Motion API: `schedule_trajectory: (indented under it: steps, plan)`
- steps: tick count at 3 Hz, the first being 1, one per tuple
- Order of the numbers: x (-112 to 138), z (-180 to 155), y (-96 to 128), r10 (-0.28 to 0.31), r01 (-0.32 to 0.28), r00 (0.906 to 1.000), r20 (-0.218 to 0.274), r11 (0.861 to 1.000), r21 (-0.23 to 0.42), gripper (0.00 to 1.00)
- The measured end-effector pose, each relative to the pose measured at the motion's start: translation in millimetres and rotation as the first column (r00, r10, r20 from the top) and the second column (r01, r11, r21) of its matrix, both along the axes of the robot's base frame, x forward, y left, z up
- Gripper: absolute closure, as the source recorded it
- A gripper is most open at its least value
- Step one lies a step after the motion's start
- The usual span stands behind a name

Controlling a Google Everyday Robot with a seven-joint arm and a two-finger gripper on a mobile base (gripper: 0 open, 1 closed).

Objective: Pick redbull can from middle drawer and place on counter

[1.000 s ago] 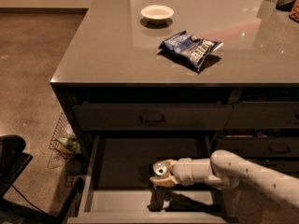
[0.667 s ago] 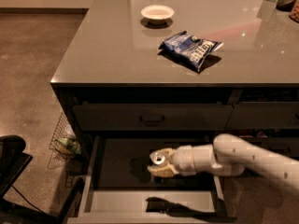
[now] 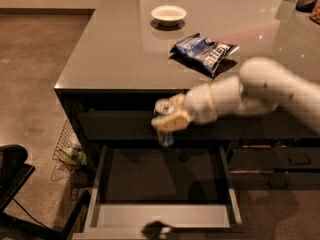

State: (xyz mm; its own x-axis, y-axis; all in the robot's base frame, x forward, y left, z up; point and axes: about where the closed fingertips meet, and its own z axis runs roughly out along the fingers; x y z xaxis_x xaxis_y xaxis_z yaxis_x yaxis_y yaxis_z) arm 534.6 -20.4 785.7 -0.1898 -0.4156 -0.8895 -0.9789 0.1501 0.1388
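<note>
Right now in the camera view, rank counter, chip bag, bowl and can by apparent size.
1. counter
2. chip bag
3. bowl and can: unsure, the pincer holding the can above the drawer hides part.

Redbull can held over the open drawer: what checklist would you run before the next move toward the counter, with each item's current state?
1. Grip: the gripper is closed on the redbull can, which is off the drawer floor: ok.
2. Clear of the middle drawer: the can hangs above its open cavity: ok.
3. Height: the can sits in front of the dark cabinet face, below the edge of the counter: not ok.
4. Landing spot: bare counter shows left of the blue chip bag and in front of the white bowl: ok.
5. Can upright: cannot tell.
</note>
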Motion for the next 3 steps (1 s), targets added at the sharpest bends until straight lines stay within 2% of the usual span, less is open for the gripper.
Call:
schedule_trajectory:
  steps: [1,2,3]
  plan:
    - [20.5,111.2,-5.9,-0.035,0.036,0.9985,0.042,0.999,-0.03,1.0]
    - [46.8,191.6,-10.7,-0.122,0.119,0.9895,0.078,0.992,0.037,1.0]
    - [93.3,230.1,9.2,-0.195,0.183,0.9757,0.1,0.976,0.121,1.0]
